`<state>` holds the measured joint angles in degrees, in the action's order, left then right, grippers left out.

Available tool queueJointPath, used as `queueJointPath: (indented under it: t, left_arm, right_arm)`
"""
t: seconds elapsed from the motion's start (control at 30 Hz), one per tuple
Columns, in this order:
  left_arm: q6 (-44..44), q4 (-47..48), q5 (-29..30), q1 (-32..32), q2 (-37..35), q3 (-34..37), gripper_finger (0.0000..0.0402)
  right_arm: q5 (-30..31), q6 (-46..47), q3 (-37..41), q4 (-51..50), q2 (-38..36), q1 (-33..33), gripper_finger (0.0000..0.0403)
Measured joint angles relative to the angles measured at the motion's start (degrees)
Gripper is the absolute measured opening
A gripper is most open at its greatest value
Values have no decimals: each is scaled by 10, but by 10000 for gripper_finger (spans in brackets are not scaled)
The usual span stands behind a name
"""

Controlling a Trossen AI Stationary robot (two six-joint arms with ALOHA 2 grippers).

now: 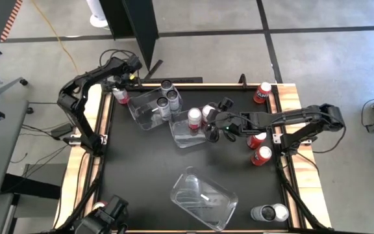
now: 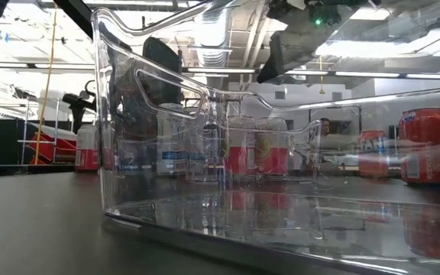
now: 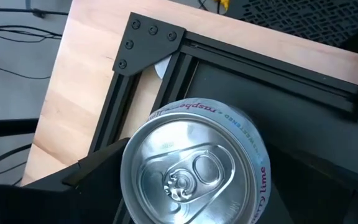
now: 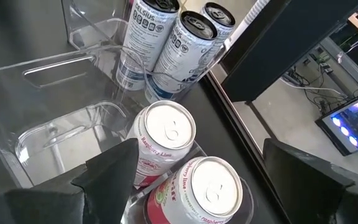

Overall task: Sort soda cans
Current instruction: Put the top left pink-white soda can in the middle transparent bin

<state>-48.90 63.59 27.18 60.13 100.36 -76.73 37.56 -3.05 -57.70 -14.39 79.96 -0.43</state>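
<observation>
Lettering reading "raspberry lime" is legible only in the wrist views; from overhead the cans are seen as red-and-white cylinders with silver tops or pale grey ones with black tops.

At the table's far left corner, a raspberry lime can (image 3: 194,165) is gripped by the left gripper (image 1: 120,93), whose dark fingers (image 3: 95,171) are clenched against its sides, just beside the black corner bracket (image 3: 148,40) of the table frame.

Next to it, three white cans (image 1: 167,97) are held upright in the far clear bin (image 1: 141,110); their label panels are shown only in the right wrist view. In the middle clear bin (image 1: 184,136), two red-and-white cans (image 1: 195,118) are stood at one end, the rest of it bare. The near clear bin (image 1: 203,198) fills the low view, where the cans behind are seen through its walls.

Above the middle bin's right end the right gripper (image 1: 214,127) is hung with its fingers (image 4: 107,168) spread wide, nothing grasped, the two red-and-white cans below it.

Further right, one red can (image 1: 263,92) is stood at the far edge, two red cans (image 1: 260,148) by the right arm, and a dark-topped and a light-topped can (image 1: 269,212) at the near right corner.
</observation>
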Motion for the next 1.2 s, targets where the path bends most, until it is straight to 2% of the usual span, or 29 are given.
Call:
queueJointPath:
  t: [0.33,0.53,0.67,1.2]
  left_arm:
    - [-4,-6,-20,1,1,0,352]
    - [-12,-12,-71,3,3,3,320]
    - [-13,-10,-63,5,4,3,302]
    - [-10,-6,-71,2,3,2,295]
  right_arm:
    - [0,0,0,0,0,0,361]
    - [-1,0,0,0,0,0,361]
    - [-1,0,0,0,0,0,361]
    - [-1,0,0,1,0,0,361]
